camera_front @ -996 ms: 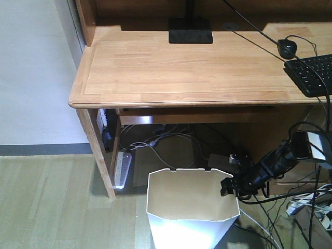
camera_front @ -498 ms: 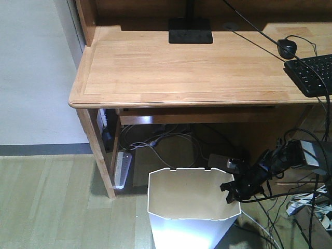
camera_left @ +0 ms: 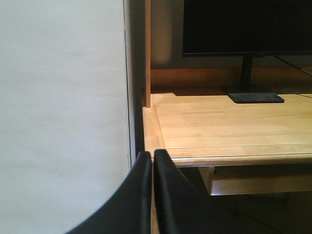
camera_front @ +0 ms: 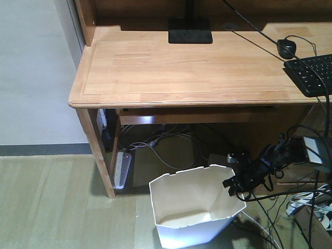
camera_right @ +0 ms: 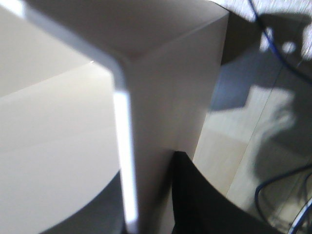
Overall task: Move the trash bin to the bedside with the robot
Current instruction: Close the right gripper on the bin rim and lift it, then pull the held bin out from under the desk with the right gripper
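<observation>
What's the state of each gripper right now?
Left gripper: shut, holding nothing.
Right gripper: shut on the rim of the trash bin.

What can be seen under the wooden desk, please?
A white power strip by the desk leg and tangled cables on the floor. The trash bin, its rim in the right gripper, hides the floor behind it; the back is too dark.

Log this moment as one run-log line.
phase: grasp | right end effector: shut on trash bin rim | trash bin: tilted, by desk | left end effector: shut, empty | bedside: not in view
</observation>
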{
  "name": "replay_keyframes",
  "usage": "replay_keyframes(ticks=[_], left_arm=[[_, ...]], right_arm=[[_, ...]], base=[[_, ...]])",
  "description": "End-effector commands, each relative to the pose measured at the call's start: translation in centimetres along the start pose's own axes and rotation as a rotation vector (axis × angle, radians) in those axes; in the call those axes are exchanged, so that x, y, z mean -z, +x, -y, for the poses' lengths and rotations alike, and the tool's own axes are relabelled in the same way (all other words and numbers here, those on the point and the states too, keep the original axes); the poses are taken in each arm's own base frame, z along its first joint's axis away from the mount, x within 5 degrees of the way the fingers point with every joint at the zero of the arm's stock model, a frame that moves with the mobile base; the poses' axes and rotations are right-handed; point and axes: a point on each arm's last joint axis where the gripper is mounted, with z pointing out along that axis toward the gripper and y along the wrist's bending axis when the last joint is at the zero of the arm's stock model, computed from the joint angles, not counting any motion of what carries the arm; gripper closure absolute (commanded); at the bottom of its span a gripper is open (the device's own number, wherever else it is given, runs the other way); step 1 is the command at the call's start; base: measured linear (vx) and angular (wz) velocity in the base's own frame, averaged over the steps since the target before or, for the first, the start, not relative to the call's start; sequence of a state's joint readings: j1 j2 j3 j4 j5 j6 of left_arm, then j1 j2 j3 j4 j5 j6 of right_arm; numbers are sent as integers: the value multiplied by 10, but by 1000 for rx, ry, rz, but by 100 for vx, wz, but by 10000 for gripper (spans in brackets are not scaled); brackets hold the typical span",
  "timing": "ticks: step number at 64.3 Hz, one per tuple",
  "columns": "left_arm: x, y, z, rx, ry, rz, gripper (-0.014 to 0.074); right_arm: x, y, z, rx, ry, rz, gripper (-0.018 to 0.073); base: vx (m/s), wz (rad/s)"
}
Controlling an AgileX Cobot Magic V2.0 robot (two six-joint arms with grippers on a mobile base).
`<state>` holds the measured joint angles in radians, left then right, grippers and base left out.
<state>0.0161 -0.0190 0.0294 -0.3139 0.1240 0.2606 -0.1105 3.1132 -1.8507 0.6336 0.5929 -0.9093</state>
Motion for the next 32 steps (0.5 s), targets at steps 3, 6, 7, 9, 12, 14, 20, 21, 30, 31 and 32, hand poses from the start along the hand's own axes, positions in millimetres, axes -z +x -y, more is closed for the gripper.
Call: replay_keyframes(ticks=[3, 6, 7, 9, 12, 14, 20, 21, 30, 31, 32], left_arm=[[0, 1, -2, 13, -12, 52, 602], [0, 1, -2, 13, -12, 52, 602], [0, 1, -2, 13, -12, 52, 602], [0, 1, -2, 13, -12, 52, 602], [0, 1, -2, 13, -12, 52, 602], [0, 1, -2, 13, -12, 52, 602], [0, 1, -2, 13, -12, 52, 602], [0, 1, -2, 13, -12, 52, 602], [0, 1, -2, 13, -12, 52, 602], [0, 1, -2, 13, -12, 52, 602], [0, 1, -2, 13, -12, 52, 602]], right_arm=[[54, -27, -15, -25, -37, 132, 564], [57, -22, -16, -29, -1, 153, 564], [59, -20, -16, -30, 13, 160, 564], [62, -16, -17, -29, 37, 171, 564], [66, -10, -19, -18, 61, 181, 564], [68, -4, -22, -2, 64, 176, 564], [83, 3, -32, 41, 57, 195, 564], [86, 3, -34, 37, 53, 203, 564], [114, 12, -48, 50, 58, 244, 564], [117, 13, -50, 49, 60, 249, 564], [120, 14, -51, 48, 64, 253, 564]], base=[[0, 0], [0, 0], [0, 0], [0, 0], [0, 0], [0, 0], [0, 0], [0, 0], [0, 0], [0, 0], [0, 0]])
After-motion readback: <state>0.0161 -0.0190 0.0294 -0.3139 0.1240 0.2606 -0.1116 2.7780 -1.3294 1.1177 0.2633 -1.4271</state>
